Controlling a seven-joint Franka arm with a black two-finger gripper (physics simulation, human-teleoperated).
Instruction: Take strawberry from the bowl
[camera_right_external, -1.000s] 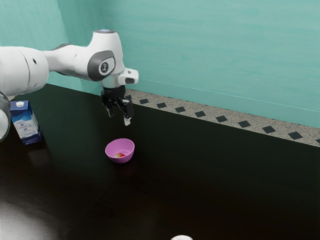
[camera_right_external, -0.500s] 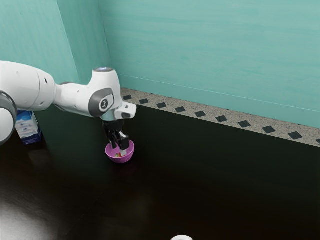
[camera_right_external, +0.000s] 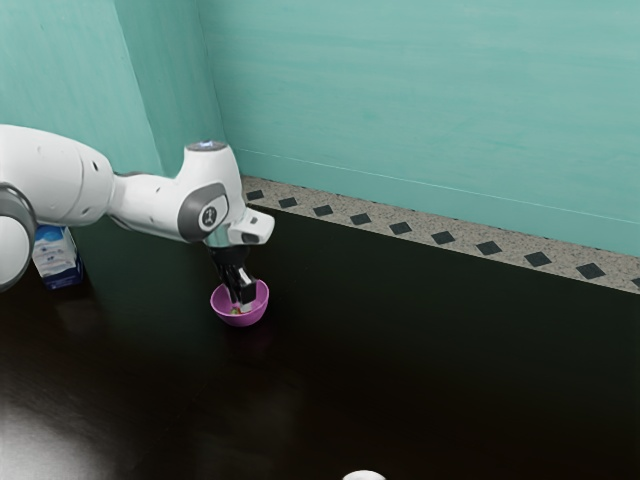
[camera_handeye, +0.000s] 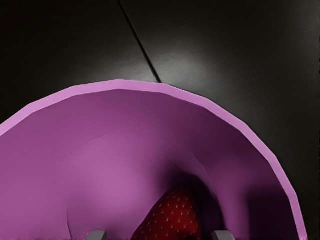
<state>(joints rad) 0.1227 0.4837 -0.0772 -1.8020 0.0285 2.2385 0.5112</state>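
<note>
Inside pink bowl (camera_right_external: 256, 314) | claw (camera_right_external: 241, 303): spread, ungripping | strawberry (camera_handeye: 172, 220) between fingertips, gap visible either side

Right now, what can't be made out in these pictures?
Strawberry: rest cut off by wrist view's lower edge.
Whether the end effector grips it: too small, exterior view.
Blue-and-white carton: top hidden behind arm, exterior view.
White object: rest cut off by exterior view's lower edge.

No legible text: print (camera_right_external: 55, 252) on the carton (camera_right_external: 66, 276) and mark (camera_right_external: 209, 216) on the arm (camera_right_external: 150, 205) are too small to read.
</note>
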